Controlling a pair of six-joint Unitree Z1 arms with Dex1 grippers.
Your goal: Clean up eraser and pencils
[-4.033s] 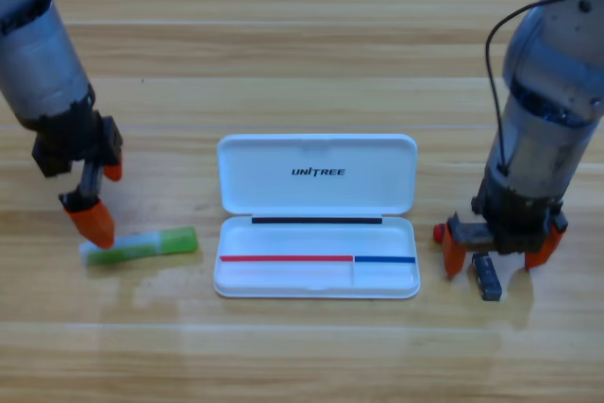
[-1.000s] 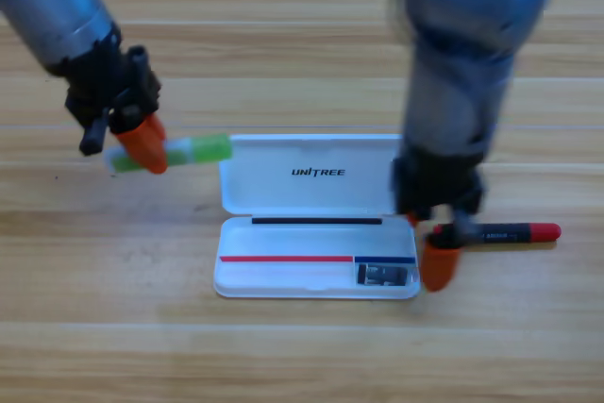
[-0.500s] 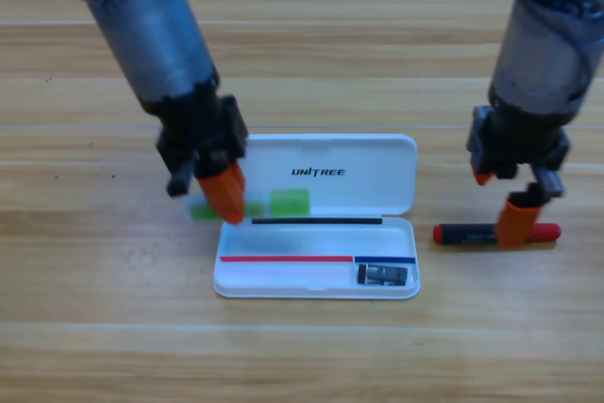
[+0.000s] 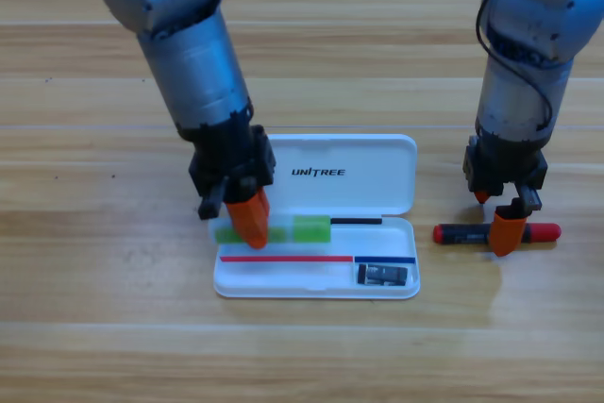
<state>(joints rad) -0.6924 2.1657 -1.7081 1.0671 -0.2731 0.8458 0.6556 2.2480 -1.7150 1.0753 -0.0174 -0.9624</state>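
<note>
The green-and-white pencil (image 4: 310, 229) hangs level over the back edge of the white case's tray (image 4: 283, 288), with my left gripper (image 4: 250, 222) shut on its left half. The eraser (image 4: 384, 275) lies in the tray's small right compartment. On the table just right of the case lies the black pencil with red ends (image 4: 464, 232). My right gripper (image 4: 500, 224) points down on its right half, open, one orange jaw in front of the pencil and the other behind it. The jaw in front hides part of the pencil.
The case's lid (image 4: 377, 153) lies open flat behind the tray, printed UNITREE. The left arm's grey body slants in from the top left over the lid's left corner. Bare wooden table (image 4: 113, 327) surrounds the case.
My left gripper has carried the green pencil up and right, from the table beside the tray to over the tray's back edge. The right gripper has moved slightly back over the red-ended pencil, which has not moved.
</note>
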